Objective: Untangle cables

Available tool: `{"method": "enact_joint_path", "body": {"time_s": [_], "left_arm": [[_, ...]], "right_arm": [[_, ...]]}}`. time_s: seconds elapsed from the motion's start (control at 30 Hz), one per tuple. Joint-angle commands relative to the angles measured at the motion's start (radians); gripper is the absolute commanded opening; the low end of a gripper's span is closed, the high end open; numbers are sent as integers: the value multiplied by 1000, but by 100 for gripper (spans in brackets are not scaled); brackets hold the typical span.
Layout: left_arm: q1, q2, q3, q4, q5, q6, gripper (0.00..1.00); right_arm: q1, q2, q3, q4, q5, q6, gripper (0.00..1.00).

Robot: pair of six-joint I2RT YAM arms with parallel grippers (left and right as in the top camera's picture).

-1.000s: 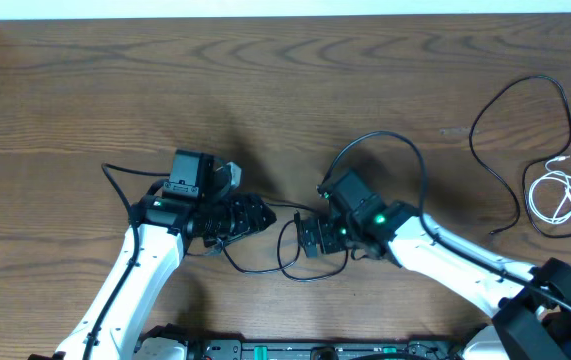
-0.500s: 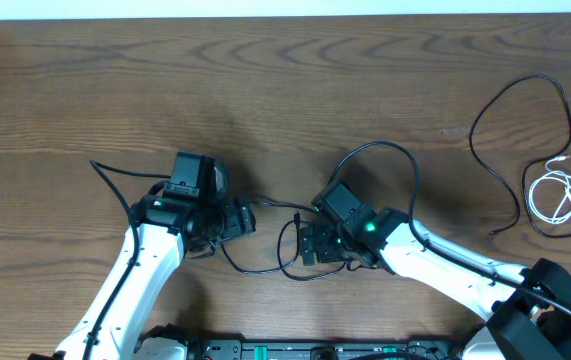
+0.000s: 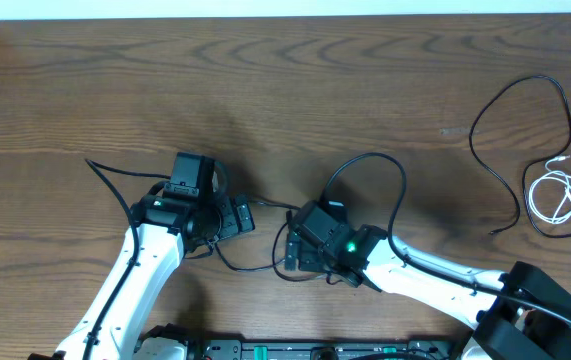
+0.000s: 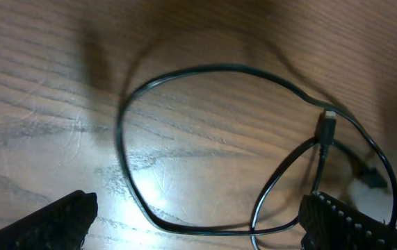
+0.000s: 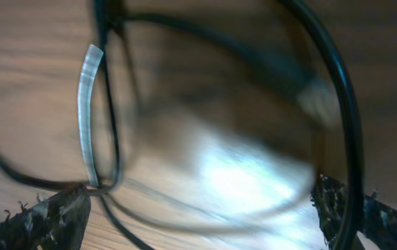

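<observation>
The tangled black cable (image 4: 212, 67) is laid in loose loops on the table (image 3: 265, 90), with one small plug (image 4: 328, 128) resting among the strands. It is lying free. The left gripper (image 3: 242, 216), just left of the tangle, was partly open a second ago. Now its jaws are spread wide and nothing is held, though a strand is straddled.

The right gripper (image 3: 291, 258) has been brought in from the tangle's right and is poised over its loops. Its jaws are kept fully apart and empty, and a pale strip (image 5: 87, 104) is seen on a strand close beneath.

Well to the right of the tangle, a second black cable (image 3: 471, 138) and a coiled white cable (image 3: 535, 198) are left untouched.

A new grip is suggested, and the knot is judged not yet undone.
</observation>
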Motion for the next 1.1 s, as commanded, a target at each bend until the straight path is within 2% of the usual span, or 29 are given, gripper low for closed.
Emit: {"method": "enact_joint_path", "body": {"time_s": [0.0,0.1,0.13,0.17,0.2,0.43,0.47,0.57,0.73,0.77,1.07], "left_arm": [[4,8,10,-4,-14,9,98],[4,8,10,-4,-14,9,98],[4,8,10,-4,-14,9,98],[4,8,10,-4,-14,9,98],[4,8,10,-4,-14,9,98],[4,8,10,-4,-14,9,98],[4,8,10,-4,-14,9,98],[4,8,10,-4,-14,9,98],[4,8,10,-4,-14,9,98],[4,8,10,-4,-14,9,98],[4,8,10,-4,-14,9,98]], "right_arm": [[5,15,-8,93,-61,51,99],[5,16,-8,101,-23,51,65],[6,17,-8,88,-3,53,65],[7,19,-8,77,14,53,71],[11,26,-8,71,26,68,82],[7,64,9,63,71,87,83],[-4,66,21,42,72,80,81],[-44,69,68,-35,97,58,65],[-110,69,103,-47,175,12,6],[-120,69,103,-35,174,4,1],[-274,72,156,88,162,-228,1]]}}
